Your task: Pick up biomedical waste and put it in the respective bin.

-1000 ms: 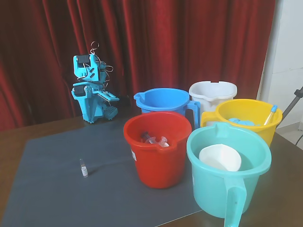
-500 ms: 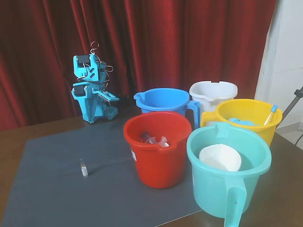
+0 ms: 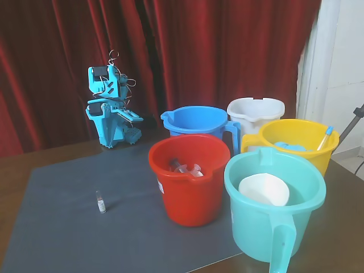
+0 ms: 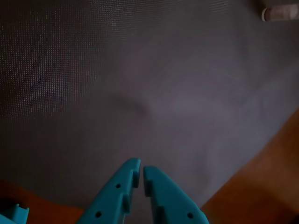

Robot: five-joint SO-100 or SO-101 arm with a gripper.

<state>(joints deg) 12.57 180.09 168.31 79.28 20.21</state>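
1. While I watched the fixed view, the grey mat point(image 3: 74, 227) covered most of the brown table point(image 3: 14, 165), its left half bare apart from one small item, its near edge cut off by the frame.
2. Five buckets crowded the right side: teal bucket point(image 3: 272, 227) nearest, red bucket point(image 3: 190, 196) beside it, yellow bucket point(image 3: 324, 156), blue bucket point(image 3: 196, 122) and white bucket point(image 3: 256, 111) behind.
3. My arm point(image 3: 110, 108) sat folded at the mat's far left corner, well apart from the buckets.
4. Compared with a second earlier, I saw nothing moved; only the curtain's right edge looked shifted.
5. My gripper point(image 4: 141, 175) showed its fingertips nearly together, holding nothing, above mat near the wood edge.
6. The vial point(image 3: 101, 203) stood upright on open mat, well apart from the arm; in the wrist view it point(image 4: 280, 14) lay at the top right corner.
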